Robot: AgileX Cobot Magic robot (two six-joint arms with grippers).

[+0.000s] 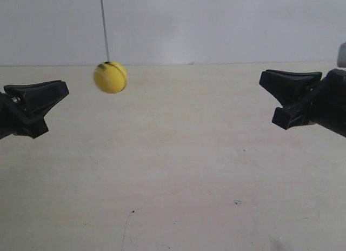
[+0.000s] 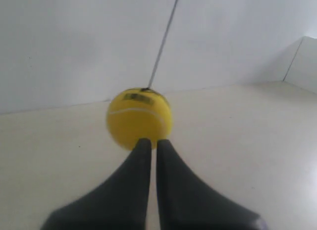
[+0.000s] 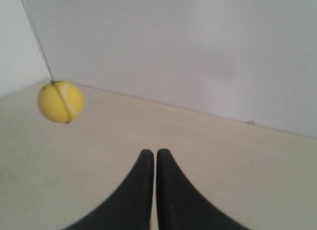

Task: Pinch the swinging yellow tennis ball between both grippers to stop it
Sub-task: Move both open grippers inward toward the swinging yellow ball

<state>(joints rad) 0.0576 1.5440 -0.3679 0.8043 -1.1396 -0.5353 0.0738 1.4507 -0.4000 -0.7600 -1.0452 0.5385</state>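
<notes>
The yellow tennis ball (image 1: 110,77) hangs in the air on a thin dark string (image 1: 104,26) and is blurred by motion. My left gripper (image 1: 64,90), the black claw at the exterior view's left, is shut and empty, a short way from the ball. In the left wrist view the ball (image 2: 138,118) sits just beyond the left gripper (image 2: 150,142), with its white seam and a dark sticker showing. My right gripper (image 1: 265,80) is shut and empty, far from the ball. The right wrist view shows the ball (image 3: 61,101) well off to one side of the right gripper (image 3: 155,153).
A pale beige table (image 1: 178,175) lies under everything, with a few small dark specks (image 1: 237,202). A plain white wall (image 1: 216,24) stands behind it. A side wall meets the back wall at a corner (image 2: 292,61).
</notes>
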